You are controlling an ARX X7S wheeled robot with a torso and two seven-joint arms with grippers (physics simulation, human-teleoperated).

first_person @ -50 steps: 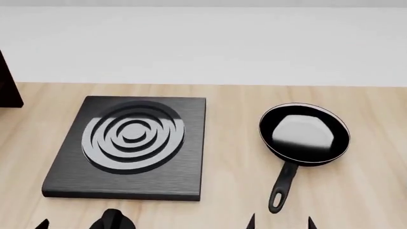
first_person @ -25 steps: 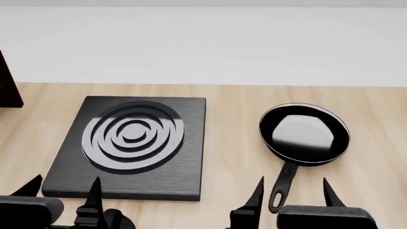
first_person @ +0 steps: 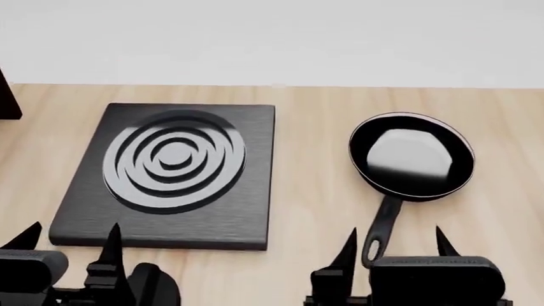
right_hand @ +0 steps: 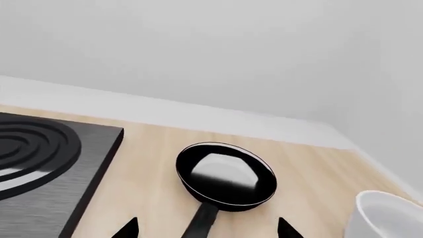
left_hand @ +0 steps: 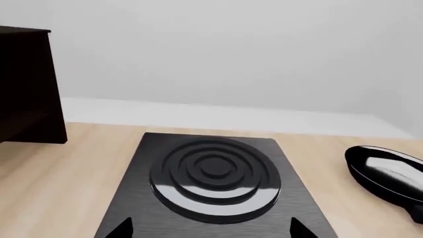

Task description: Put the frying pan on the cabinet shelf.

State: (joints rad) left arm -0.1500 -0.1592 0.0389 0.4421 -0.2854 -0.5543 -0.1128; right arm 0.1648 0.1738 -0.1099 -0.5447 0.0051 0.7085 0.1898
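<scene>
The frying pan point(first_person: 411, 156) is small, round and black with a grey-reflecting base and lies on the wooden counter, handle point(first_person: 381, 227) pointing toward me. It also shows in the right wrist view point(right_hand: 227, 173) and at the edge of the left wrist view point(left_hand: 389, 173). My right gripper point(first_person: 394, 242) is open, its fingertips either side of the handle's eyelet end and apart from it. My left gripper point(first_person: 70, 236) is open at the near edge of the square black ringed plate point(first_person: 172, 172). A dark cabinet point(left_hand: 26, 87) stands at the far left.
A white bowl point(right_hand: 390, 215) sits on the counter to the right of the pan. The ringed plate fills the counter's left middle. A pale wall runs behind the counter's back edge.
Both grippers have risen into the head view from its lower edge. The view has shifted, so the plate and pan sit a little higher in frame. The pan has not moved on the counter.
</scene>
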